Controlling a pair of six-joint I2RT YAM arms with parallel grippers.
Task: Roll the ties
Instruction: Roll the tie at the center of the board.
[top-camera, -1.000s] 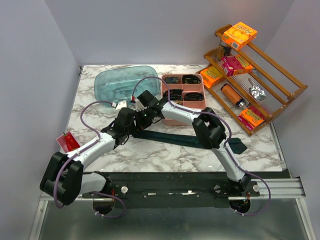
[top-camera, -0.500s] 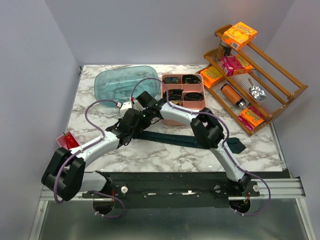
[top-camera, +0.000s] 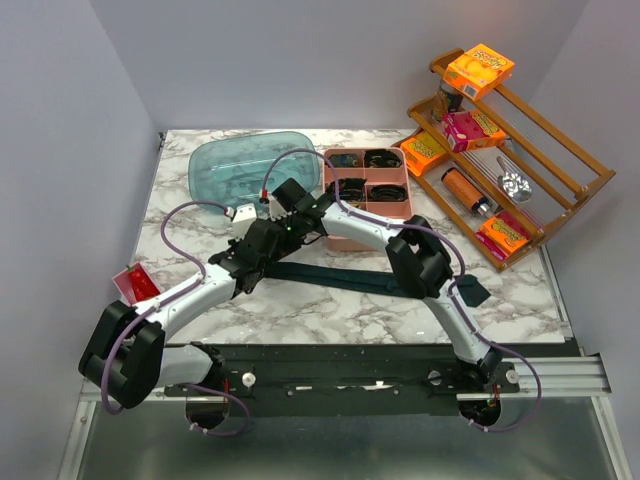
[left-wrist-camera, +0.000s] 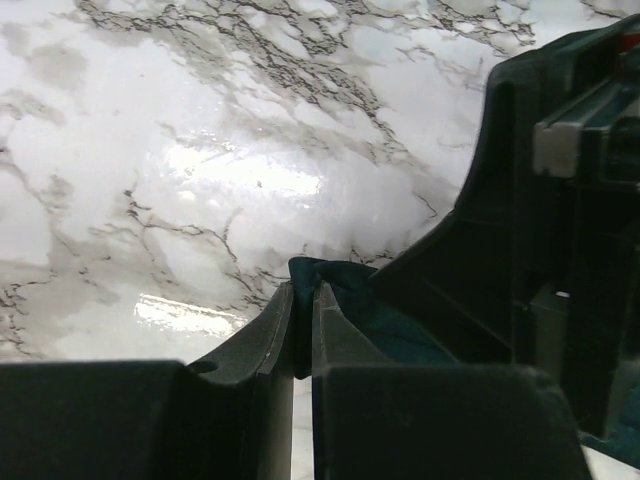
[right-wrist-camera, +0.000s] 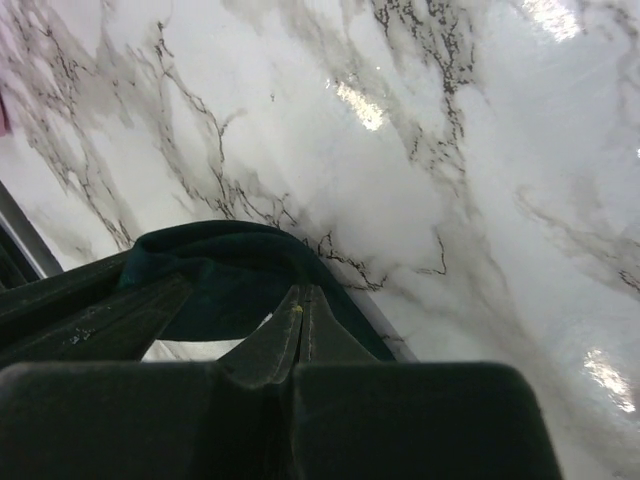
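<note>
A long dark teal tie (top-camera: 340, 278) lies flat across the marble table, wide tip at the right. Its narrow left end is lifted where both grippers meet. My left gripper (top-camera: 272, 240) is shut on that end; in the left wrist view the fabric (left-wrist-camera: 345, 285) sticks out between the nearly closed fingertips of my left gripper (left-wrist-camera: 304, 292). My right gripper (top-camera: 290, 228) points down right beside it. In the right wrist view my right gripper (right-wrist-camera: 301, 290) is shut, and the tie (right-wrist-camera: 230, 260) curls in a loop over its tips. No fabric shows between its jaws.
A pink compartment tray (top-camera: 411, 203) behind the grippers holds small coiled ties (top-camera: 382, 158). A teal plastic lid (top-camera: 240, 165) lies at the back left. A wooden rack (top-camera: 560, 185) with boxes stands at the right. A red packet (top-camera: 137, 284) lies at the left edge.
My left gripper has moved a little, with the tie's end in it. The right gripper has barely shifted.
</note>
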